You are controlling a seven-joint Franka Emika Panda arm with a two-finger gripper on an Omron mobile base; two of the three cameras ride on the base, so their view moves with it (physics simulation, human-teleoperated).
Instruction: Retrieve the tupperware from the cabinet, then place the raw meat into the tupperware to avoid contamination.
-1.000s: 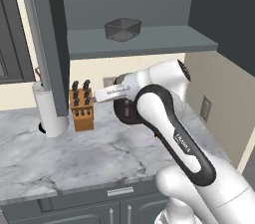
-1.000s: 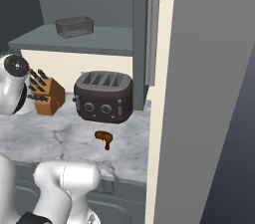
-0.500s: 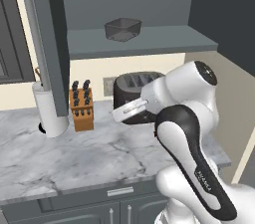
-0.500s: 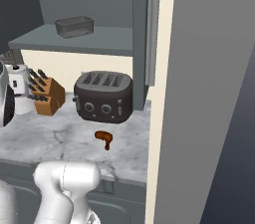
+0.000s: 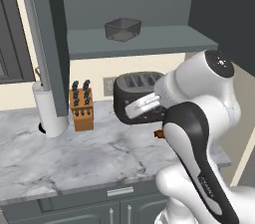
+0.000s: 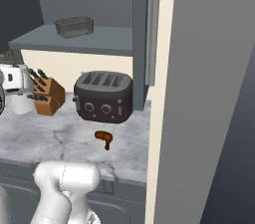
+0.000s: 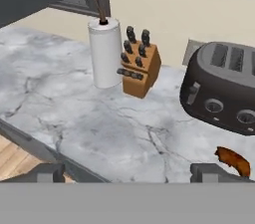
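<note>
Even, flat rendered light, no glare; soft shadows under the black four-slot toaster (image 6: pixel 103 97) on the grey marble tabletop (image 5: pixel 60 153). Slightly soft, low-resolution edges throughout.

The table (image 5: pixel 74 153) looks like polished grey-white marble with dark veins. The tupperware (image 5: pixel 122 29) is translucent dark plastic. The knife block (image 7: pixel 142 71) is light wood, matt. The toaster (image 6: pixel 103 96) is smooth black, slightly glossy. The cabinet (image 6: pixel 140 29) has a matt grey door with a silver metal handle (image 6: pixel 153 36).

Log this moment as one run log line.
stage: tupperware not yet fetched | tupperware: on open cabinet shelf | meat: on counter, before toaster | gripper: open, empty, over counter
</note>
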